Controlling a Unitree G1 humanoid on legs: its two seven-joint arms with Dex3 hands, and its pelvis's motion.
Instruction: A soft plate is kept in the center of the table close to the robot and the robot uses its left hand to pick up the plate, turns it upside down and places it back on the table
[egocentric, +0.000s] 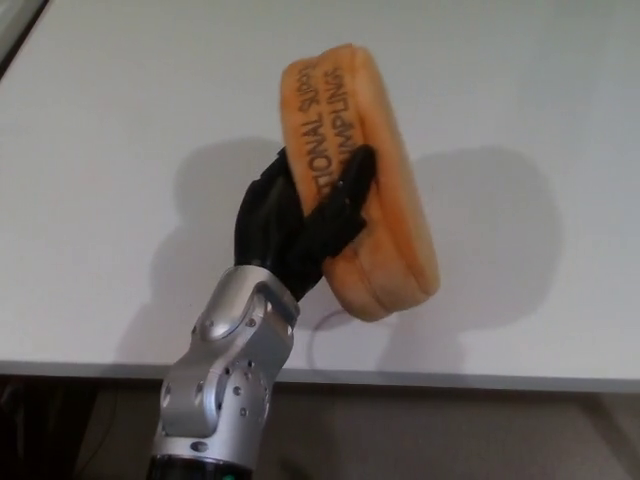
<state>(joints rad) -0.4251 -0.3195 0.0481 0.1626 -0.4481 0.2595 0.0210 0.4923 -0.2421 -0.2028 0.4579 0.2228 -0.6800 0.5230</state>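
**Q:** ok what's the plate actually look like up close?

**A:** Honestly it looks more like a cushion than a plate. The soft plate (375, 190) is orange and puffy, with a thick rolled rim and a seam running along the edge. There's black lettering on the rim; I can read "TIONAL SUPP" and "MPLINGS", and my fingers cover the rest. Right now it's turned up on edge, tilted, lettering facing my left, held up over the white bench (120, 150) near the front edge. It throws a shadow on the bench to the right of it.

**Q:** and your grip?

**A:** My left hand (300, 220) is clamped on it, black fingers (345, 190) laid across the printed rim, pinching its lower half. I can't see where my thumb sits. The silver wrist comes up from the bottom of the head view.

**Q:** count of stuff?

**A:** One plate, one bench, one hand in view. My right hand doesn't show at all.
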